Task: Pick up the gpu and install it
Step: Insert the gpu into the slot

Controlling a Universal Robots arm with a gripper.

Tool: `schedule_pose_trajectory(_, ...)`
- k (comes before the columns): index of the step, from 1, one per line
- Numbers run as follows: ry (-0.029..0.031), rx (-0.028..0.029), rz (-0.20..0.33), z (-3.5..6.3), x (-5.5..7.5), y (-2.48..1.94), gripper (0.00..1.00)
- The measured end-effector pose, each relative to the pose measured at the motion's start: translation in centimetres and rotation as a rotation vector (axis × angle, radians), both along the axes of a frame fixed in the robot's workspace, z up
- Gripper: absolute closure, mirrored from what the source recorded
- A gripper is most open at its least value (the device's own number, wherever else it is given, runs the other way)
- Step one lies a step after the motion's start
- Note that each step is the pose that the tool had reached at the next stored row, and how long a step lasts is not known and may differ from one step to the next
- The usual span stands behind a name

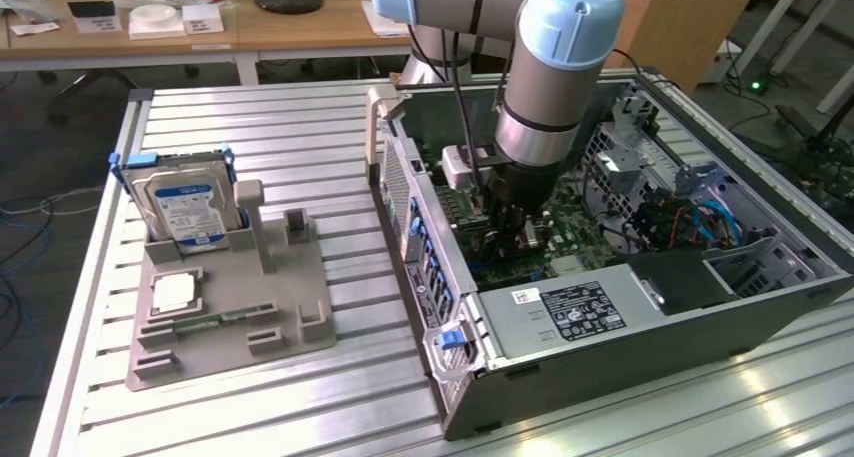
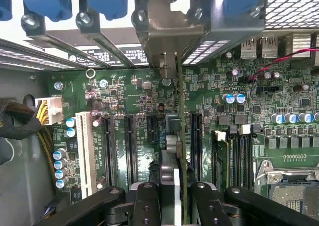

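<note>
A: Where is the gpu [image 2: 180, 151]?
B: Edge-on inside the open computer case [image 1: 627, 317], above the green motherboard [image 2: 139, 101].
A: And the gripper [image 2: 172, 198]?
B: Its fingers [image 2: 145, 201] are closed narrowly on the card's upper edge.

One open computer case [image 1: 601, 307], one hard drive [image 1: 183, 205] sitting in one grey holder tray [image 1: 227, 327], one gpu [image 2: 180, 151] and one gripper [image 2: 172, 196] on it.
</note>
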State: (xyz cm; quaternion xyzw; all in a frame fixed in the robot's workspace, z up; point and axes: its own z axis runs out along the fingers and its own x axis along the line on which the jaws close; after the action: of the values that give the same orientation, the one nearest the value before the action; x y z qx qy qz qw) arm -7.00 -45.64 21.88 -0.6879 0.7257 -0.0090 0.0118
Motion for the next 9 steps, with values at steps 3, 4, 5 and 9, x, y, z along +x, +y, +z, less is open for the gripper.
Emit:
schedule_pose_trajectory(3,0.0000,0.0000,0.000,0.00,0.00,0.00,0.72)
schedule_pose_trajectory(4,0.0000,0.0000,0.000,0.00,0.00,0.00,0.72)
schedule_pose_trajectory(5,0.0000,0.0000,0.000,0.00,0.00,0.00,0.72)
schedule_pose_trajectory(9,-0.0004,0.0001,0.000,-0.01,-0.05,0.01,0.72)
